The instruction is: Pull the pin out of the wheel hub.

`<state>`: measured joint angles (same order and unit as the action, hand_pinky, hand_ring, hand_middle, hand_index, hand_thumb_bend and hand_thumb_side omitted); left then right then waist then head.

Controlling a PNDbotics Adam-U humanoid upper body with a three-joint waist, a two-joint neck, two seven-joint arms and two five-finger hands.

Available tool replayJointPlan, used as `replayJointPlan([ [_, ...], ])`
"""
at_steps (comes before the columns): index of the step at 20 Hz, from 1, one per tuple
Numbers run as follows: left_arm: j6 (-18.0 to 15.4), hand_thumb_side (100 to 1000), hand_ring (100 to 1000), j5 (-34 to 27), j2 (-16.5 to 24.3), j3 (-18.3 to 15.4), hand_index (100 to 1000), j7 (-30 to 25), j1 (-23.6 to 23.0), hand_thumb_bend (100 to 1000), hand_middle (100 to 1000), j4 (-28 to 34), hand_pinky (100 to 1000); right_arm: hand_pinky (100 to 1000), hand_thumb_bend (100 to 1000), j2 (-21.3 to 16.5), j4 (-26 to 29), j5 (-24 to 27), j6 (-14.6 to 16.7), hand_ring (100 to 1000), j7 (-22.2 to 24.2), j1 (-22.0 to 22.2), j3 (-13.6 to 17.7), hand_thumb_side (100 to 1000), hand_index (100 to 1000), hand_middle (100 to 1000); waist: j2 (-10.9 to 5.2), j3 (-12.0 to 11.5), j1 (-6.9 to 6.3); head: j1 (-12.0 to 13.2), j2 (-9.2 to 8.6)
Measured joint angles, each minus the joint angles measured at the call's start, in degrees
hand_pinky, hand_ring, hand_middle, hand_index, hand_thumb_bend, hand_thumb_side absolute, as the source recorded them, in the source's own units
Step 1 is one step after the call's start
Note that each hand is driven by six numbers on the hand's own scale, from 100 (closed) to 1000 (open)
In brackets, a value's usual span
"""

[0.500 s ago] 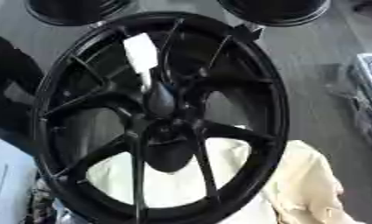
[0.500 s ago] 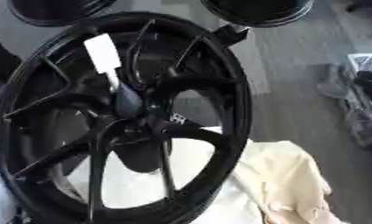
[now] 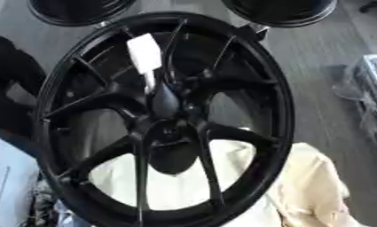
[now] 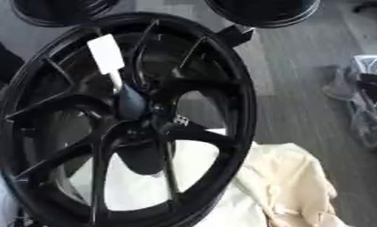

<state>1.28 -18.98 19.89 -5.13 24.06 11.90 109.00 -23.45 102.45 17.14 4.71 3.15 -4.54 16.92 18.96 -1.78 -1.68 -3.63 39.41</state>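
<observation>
You are looking down at a large black multi-spoke alloy wheel (image 3: 164, 119) that is filling most of both eye views, lying over a cream-coloured crumpled cloth (image 4: 288, 186) and, beyond that, what looks like a grey wood-grain floor (image 4: 300, 102). Two more black round rims are showing at the top edge, one at the upper left (image 3: 79, 9) and one at the upper right (image 3: 280, 11). At the middle of the wheel, the dark rounded hub (image 4: 133, 104) is carrying a thin pale pin (image 4: 116, 80) with a white rectangular tag (image 4: 106, 54) at its outer end, and the pin is pointing up and to the left from the hub. By my judgement the pin is seated in the hub and the pull is not yet done, so the whole of the task is waiting for you. Neither of your hands is showing in either view, so I cannot tell whether the fingers are apart or together, nor how far they are standing from the pin. You will need to bring a hand into view above the tag before closing on it.
</observation>
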Motion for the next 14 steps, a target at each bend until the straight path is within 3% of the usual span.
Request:
replayJointPlan([
  [9,6.8,674,801,-0.9,24.2,7.8,735,-8.1,15.3,138,750,4.4,719,1000,100,-0.6,-0.3,0.2,-0.1,850,0.0,1.4,0.0,693,915,757,-1.47,0.7,-0.76,-0.5,1.26],
  [14,12.3,673,805,-2.9,34.4,14.1,746,-14.9,24.2,148,752,4.7,732,1000,100,-1.0,-0.4,0.2,0.0,850,0.2,1.6,-0.1,695,915,757,-1.79,1.0,-1.0,-0.6,1.28],
])
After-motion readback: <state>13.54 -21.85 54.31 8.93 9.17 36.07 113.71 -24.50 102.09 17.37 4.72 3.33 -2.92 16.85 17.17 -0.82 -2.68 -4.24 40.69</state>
